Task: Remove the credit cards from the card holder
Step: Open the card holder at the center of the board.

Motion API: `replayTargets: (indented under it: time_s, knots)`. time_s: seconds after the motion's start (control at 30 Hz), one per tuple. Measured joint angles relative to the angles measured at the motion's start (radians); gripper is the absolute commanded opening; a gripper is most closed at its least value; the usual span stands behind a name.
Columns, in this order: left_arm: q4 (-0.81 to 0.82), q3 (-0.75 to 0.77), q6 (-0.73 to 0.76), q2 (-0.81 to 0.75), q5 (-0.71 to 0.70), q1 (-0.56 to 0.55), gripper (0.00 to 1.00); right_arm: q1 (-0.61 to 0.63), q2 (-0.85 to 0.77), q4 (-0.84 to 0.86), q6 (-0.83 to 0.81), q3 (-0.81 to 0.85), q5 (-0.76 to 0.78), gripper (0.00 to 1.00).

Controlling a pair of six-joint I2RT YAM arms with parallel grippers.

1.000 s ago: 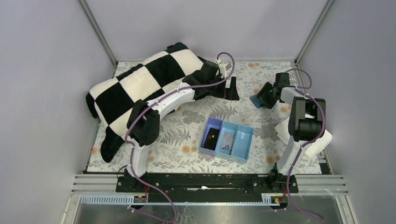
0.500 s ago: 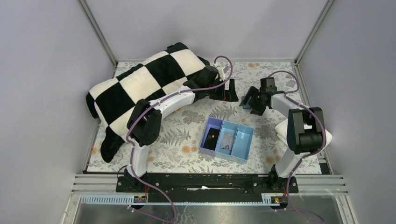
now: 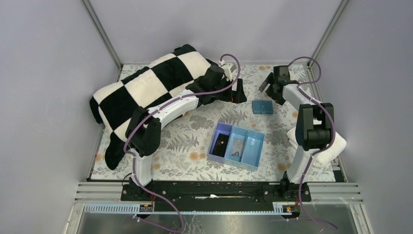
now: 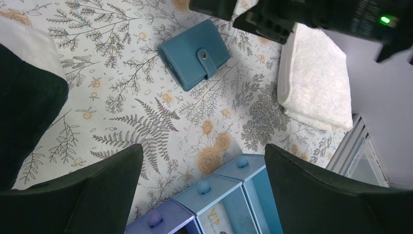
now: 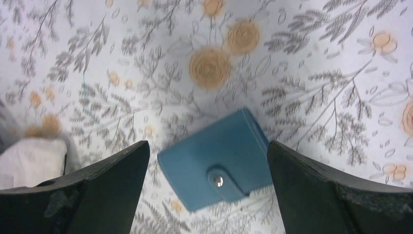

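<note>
A little right of the table's centre, from above: closed blue-teal card holder [image 3: 262,107], flat on the flowered cloth [image 3: 190,141], apart from both arms. Left gripper [image 3: 238,92] just to its left, right gripper [image 3: 269,84] just behind, both spread and empty. Bare cloth all round; tray [image 3: 254,145] nearer, checkered blanket [image 3: 146,87] far left.

From the left wrist: snap tab fastened, stitched edges neat, well ahead of the spread fingers; white towel [image 4: 316,73] to the right.

From the right wrist: card holder [image 5: 219,165] askew on the cloth below wide-spread fingers, touching neither.
</note>
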Motion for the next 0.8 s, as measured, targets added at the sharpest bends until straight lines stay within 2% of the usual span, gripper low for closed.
replayTargets:
  time_s: [0.17,0.33,0.57,0.7,0.77,0.8]
  knots:
    - [-0.003,0.0,0.011,-0.012,-0.006,0.0,0.99,-0.006,0.155,-0.056,-0.004,0.169,0.054,1.0]
    - [-0.006,-0.014,0.026,-0.013,-0.021,0.001,0.99,-0.004,0.271,-0.088,-0.011,0.256,-0.028,1.0]
    - [0.041,-0.086,0.064,-0.025,-0.042,0.006,0.99,0.035,0.284,-0.09,-0.014,0.271,-0.207,1.0]
    - [0.029,-0.061,0.059,-0.016,-0.008,0.026,0.99,0.069,0.284,-0.098,-0.028,0.286,-0.337,1.0]
    - [0.029,-0.019,0.054,0.007,0.011,0.037,0.99,0.082,0.284,-0.132,-0.045,0.318,-0.339,1.0]
    - [0.029,-0.007,0.053,0.017,0.018,0.039,0.99,0.088,0.28,-0.146,-0.055,0.335,-0.317,0.96]
